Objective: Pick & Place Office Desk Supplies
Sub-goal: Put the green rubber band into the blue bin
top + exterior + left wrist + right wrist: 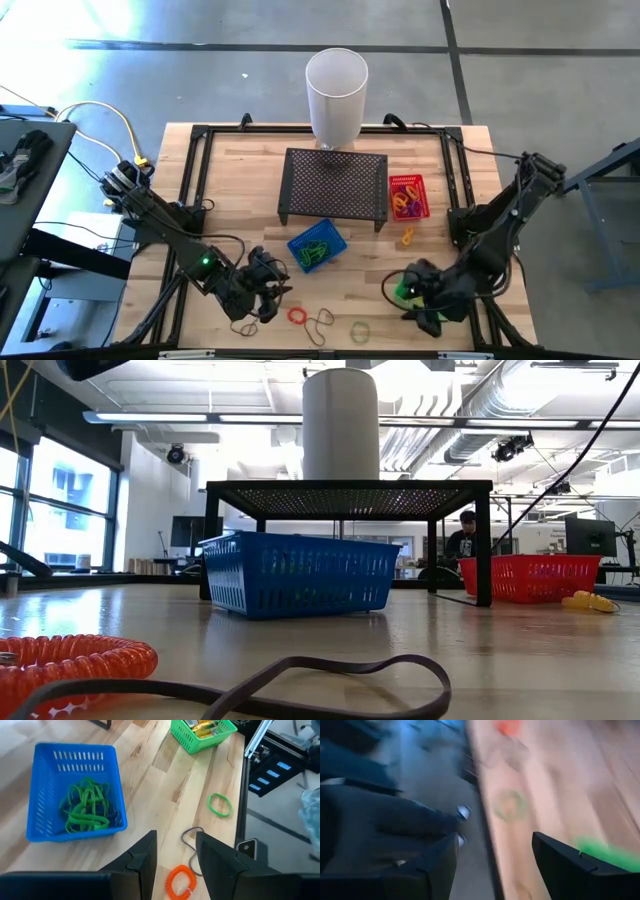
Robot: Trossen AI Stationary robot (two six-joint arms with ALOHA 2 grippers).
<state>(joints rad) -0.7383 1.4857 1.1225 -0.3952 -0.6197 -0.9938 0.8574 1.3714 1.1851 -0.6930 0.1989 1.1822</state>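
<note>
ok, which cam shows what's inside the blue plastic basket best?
Left wrist view: it looks down into the blue plastic basket, showing tangled green bands. High view shows the same small from above. Low view shows only its side wall. Right wrist view doesn't show it.

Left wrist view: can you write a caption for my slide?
Open left gripper hovers over an orange coil band, near a blue basket of green bands.

A tall white cylinder (337, 92) stands at the upper centre of the wooden table (240, 185). Just below it in the frame sits a black perforated mesh stand (336, 182). Grey floor (150, 80) surrounds the table.
</note>
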